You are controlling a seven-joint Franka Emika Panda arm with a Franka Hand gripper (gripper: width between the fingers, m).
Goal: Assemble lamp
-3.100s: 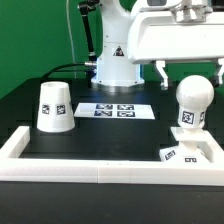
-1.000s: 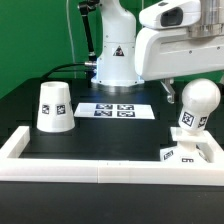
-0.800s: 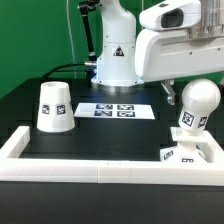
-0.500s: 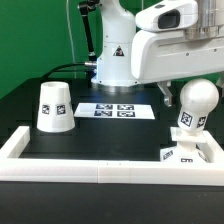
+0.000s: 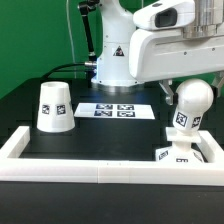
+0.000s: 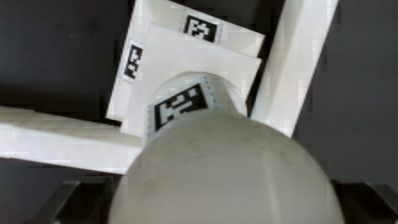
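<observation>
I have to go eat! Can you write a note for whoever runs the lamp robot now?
The gripper is down around the bulb; it is shut on it.
Bulb stands on the base, by the white frame's corner at the exterior view's right.
The shade stands apart at the exterior view's left.
Done: bulb on base. Left: check bulb is tight, then shade on top.

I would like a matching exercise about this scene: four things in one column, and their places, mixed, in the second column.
1 shade
2 bulb
3 base
4 marker board

A lying in front of the robot pedestal
B exterior view's left, wide end down
C flat, exterior view's right, inside the white border
D round, just above the base

Pairs: 1-B; 2-D; 3-C; 4-A
</observation>
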